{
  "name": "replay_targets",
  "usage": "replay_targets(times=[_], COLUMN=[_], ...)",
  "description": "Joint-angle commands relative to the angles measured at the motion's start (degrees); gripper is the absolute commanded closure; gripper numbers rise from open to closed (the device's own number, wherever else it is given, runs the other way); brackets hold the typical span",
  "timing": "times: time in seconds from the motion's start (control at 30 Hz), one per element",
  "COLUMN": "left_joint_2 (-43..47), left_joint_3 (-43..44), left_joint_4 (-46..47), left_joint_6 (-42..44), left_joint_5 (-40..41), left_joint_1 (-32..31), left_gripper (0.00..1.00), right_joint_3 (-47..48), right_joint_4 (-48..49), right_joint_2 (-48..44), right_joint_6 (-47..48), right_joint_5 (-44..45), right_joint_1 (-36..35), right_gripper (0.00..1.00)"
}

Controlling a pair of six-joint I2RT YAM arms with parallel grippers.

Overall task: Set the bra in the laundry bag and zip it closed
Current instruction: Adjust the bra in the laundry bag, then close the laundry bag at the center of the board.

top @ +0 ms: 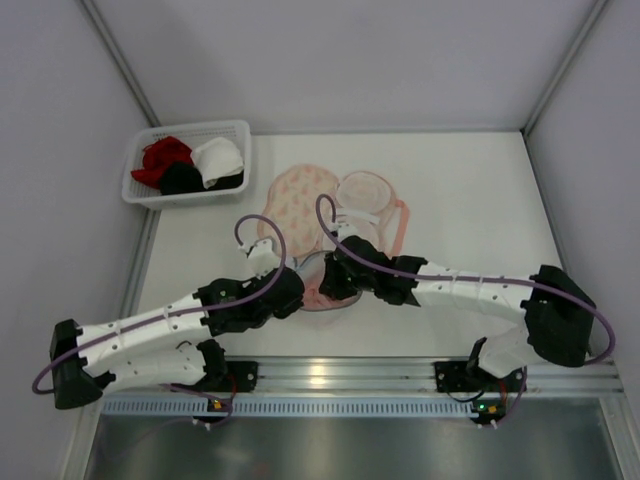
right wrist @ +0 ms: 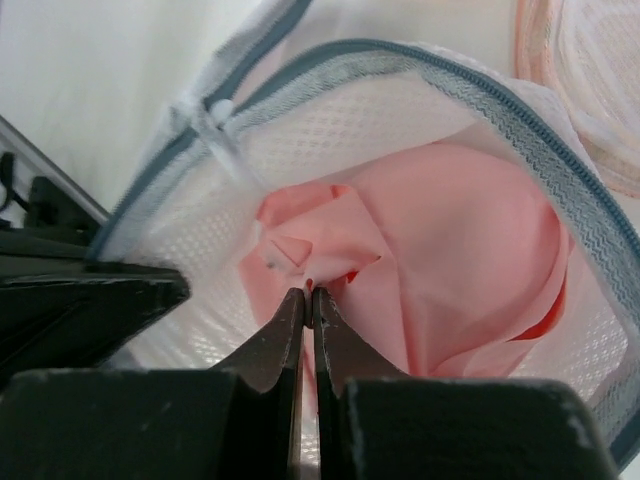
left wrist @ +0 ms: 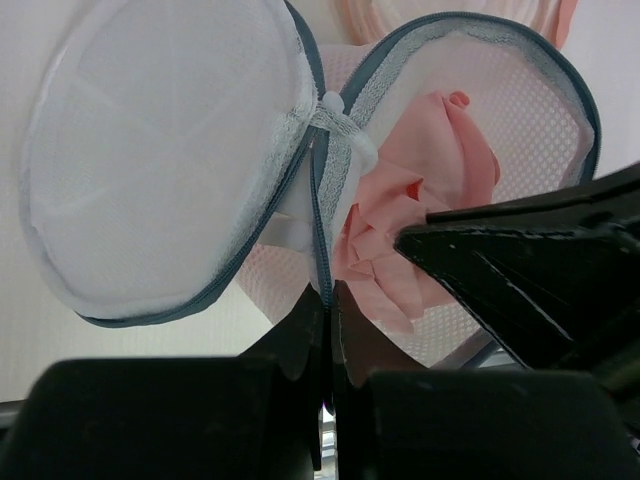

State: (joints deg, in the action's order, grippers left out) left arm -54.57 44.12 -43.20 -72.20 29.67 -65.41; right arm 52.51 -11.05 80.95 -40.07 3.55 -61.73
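Inside one open half of the laundry bag (right wrist: 480, 100), mid-desk, lay the bra (right wrist: 470, 250): pale pink and bunched, with a crumpled fold heaped toward the hinge at 10 o'clock in the right wrist view.

- **Bag:** white mesh lining and a grey-blue zip rim. It was unzipped, with the lid half spread flat beside the filled half.
- **Right hand (right wrist: 308, 292):** jaws were closed to a sliver, apparently nipping that fold.
- **Left hand (left wrist: 328, 297):** was pinched tight on the zip rim near the hinge.
- **Basket (top: 140, 190):** held red, black and white garments and stood at 10 o'clock on the desk (top: 470, 190), well apart.

Hazards, as judged:
- Withdrawing without releasing the fold would drag the bra out.
- Fabric riding over the rim would foul the zip.
- The thin rim pinch could slip as the lid folded over.
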Motion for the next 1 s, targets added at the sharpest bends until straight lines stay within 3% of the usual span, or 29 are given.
replay_targets(times=[0.0, 0.07, 0.1, 0.13, 0.2, 0.23, 0.27, 0.43, 0.6, 0.83, 0.97], left_joint_2=[1.65, 2.62, 2.80, 2.97, 2.97, 2.97, 2.80, 4.29, 6.22, 4.82, 4.91], left_joint_3=[-0.17, -0.09, -0.17, -0.26, -0.52, -0.52, -0.52, -0.79, -0.70, 0.44, 0.44], left_joint_4=[2.16, 2.07, 2.07, 2.15, 2.07, 2.07, 2.07, 2.15, 2.07, 2.16, 2.24], left_joint_6=[0.40, 0.66, 0.49, 0.49, 0.57, 0.57, 0.83, 0.75, 1.54, 3.21, 2.69], left_joint_5=[0.12, 0.82, 1.44, 1.62, 1.79, 1.97, 2.06, 2.85, 3.73, 3.20, 3.37], left_joint_1=[0.10, 0.10, 0.10, 0.10, 0.10, 0.10, 0.10, 0.10, 0.10, 0.10, 0.10], left_gripper=[1.00, 1.00, 1.00, 1.00, 1.00, 1.00, 1.00, 1.00, 1.00, 1.00, 1.00], right_joint_3=[3.29, 5.13, 5.93, 6.81, 9.79, 9.80, 11.37, 13.24, 6.30, -4.17, -6.28], right_joint_4=[1.49, -0.45, -3.25, -4.67, -7.91, -8.63, -9.60, -16.45, -19.19, -11.28, -8.64], right_joint_2=[4.11, 5.44, 5.19, 4.23, -0.32, -2.18, -3.85, -11.94, -16.25, -17.67, -14.33], right_joint_6=[3.24, 4.73, 6.31, 7.11, 8.96, 9.40, 10.01, 11.42, 10.90, 8.53, 8.61], right_joint_5=[1.10, -1.17, -1.79, -1.45, -0.74, -0.83, -0.74, 3.37, 7.69, 1.20, 2.42], right_joint_1=[0.56, 0.65, 0.65, 0.65, 1.00, 1.26, 1.53, 4.16, 6.80, 6.98, 6.98], right_gripper=[1.00, 0.97, 0.89, 0.78, 0.31, 0.31, 0.13, 0.10, 0.21, 0.24, 0.29])
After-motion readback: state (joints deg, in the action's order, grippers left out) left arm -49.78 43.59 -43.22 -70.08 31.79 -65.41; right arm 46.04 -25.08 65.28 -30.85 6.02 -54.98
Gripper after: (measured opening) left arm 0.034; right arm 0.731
